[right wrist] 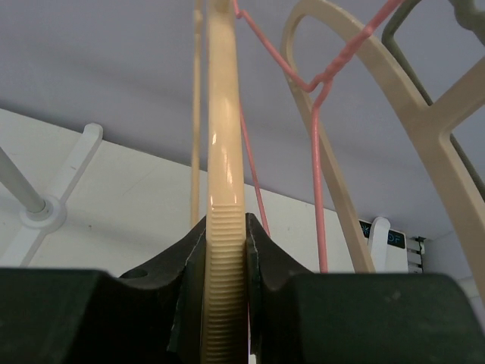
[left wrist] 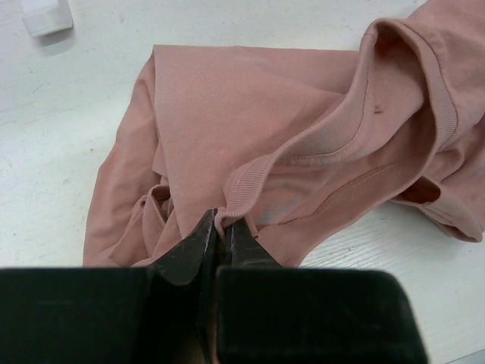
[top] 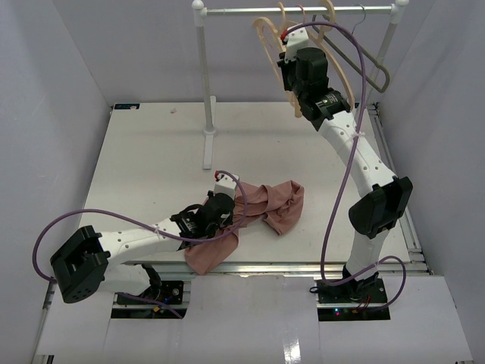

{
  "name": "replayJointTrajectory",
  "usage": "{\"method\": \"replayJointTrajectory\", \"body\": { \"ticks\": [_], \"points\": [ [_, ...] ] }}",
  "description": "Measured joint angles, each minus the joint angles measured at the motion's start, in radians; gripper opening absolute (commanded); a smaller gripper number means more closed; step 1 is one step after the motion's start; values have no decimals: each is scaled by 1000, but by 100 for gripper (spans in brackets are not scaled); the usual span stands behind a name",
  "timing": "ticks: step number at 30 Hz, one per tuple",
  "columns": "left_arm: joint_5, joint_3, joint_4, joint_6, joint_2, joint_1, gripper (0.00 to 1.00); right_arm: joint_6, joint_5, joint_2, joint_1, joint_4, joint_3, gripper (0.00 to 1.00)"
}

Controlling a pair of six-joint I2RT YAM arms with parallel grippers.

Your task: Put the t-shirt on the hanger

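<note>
1. White worktop (top: 144, 159) fills the walled booth. At its near edge the left claw (left wrist: 223, 231) is pinched tight on the ribbed collar of the shirt (left wrist: 250, 114), which lies crumpled there.
2. That bite looks thin, with only the rib's edge between the jaws, so I'd lift slowly and watch for slipping.
3. Far back, at the rail (top: 303, 10), the right claw (right wrist: 225, 243) clamps the ribbed arm of the hanger (right wrist: 225, 144), its jaws touching both sides.
4. To do it well, raise the hanger until its hook clears the rail, keeping off the wire hanger (right wrist: 318, 159) just beside it. Then bring it down toward the held collar.
</note>
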Motion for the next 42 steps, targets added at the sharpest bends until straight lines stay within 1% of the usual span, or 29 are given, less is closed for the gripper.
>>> {"method": "replayJointTrajectory", "body": {
  "ticks": [1, 2, 6, 12, 33, 42],
  "points": [
    [0, 0, 0, 0, 0, 0, 0, 0, 7, 1, 0, 0, 3, 12],
    [0, 0, 0, 0, 0, 0, 0, 1, 15, 2, 0, -2, 7, 10],
    [0, 0, 0, 0, 0, 0, 0, 3, 46, 5, 0, -13, 18, 8],
    [2, 2, -1, 0, 6, 0, 0, 0, 53, 11, 0, -36, 49, 8],
    [22, 8, -8, 0, 22, 0, 0, 12, 50, 11, 0, -25, 49, 8],
    [21, 15, -9, 0, 42, 0, 0, 17, 30, -30, 0, 7, -21, 8]
  ]
}}
